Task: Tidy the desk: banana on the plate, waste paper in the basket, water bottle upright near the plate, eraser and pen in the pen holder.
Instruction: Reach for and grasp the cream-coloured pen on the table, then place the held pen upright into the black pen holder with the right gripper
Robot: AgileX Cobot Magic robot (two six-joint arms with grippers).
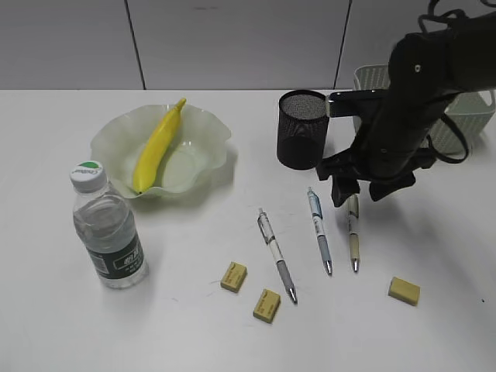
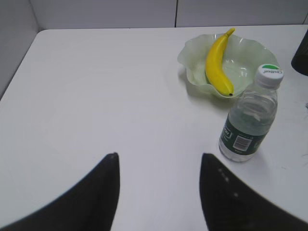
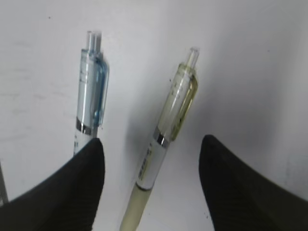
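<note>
Pale grey wall panels (image 1: pixel 232 39) meet at dark vertical seams.

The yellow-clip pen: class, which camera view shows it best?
The right wrist view: the yellow-clip pen fills the frame between the open right gripper fingers. The exterior view shows it small and partly hidden; the left wrist view misses it.

The bench (image 1: pixel 62 325) is plain white. On it the plate (image 1: pixel 205 128) is a pale, translucent green, and the banana (image 1: pixel 157 147) is bright yellow with a dark tip. The water bottle (image 1: pixel 108 229) is clear, with a white cap marked in green and a dark green label carrying a white barcode panel. The pen holder (image 1: pixel 302 132) is black mesh; the basket (image 1: pixel 473 116) is pale sage green with a woven pattern. Three erasers (image 1: pixel 233 276) are tan-yellow. One pen (image 3: pixel 91 91) has a clear blue clip end, another pen (image 3: pixel 175 108) a clear yellowish one above a cream grip. The right tool (image 3: pixel 151 183) is black, as is the left tool (image 2: pixel 159 192).
</note>
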